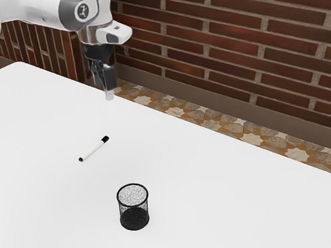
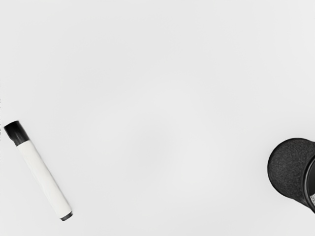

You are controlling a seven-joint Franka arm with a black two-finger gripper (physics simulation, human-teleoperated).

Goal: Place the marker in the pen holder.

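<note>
Marker (image 1: 94,149): white barrel, black cap and black end, lying flat on the white desk (image 1: 234,203), well apart from my gripper (image 1: 109,95). Pen holder (image 1: 132,207): black mesh, upright on the desk, apart from the marker, toward the exterior view's bottom. My gripper is raised above the desk, holding nothing; how far open it is, I cannot tell. Beyond the desk: patterned floor (image 1: 231,128), brick wall (image 1: 268,58).
</note>
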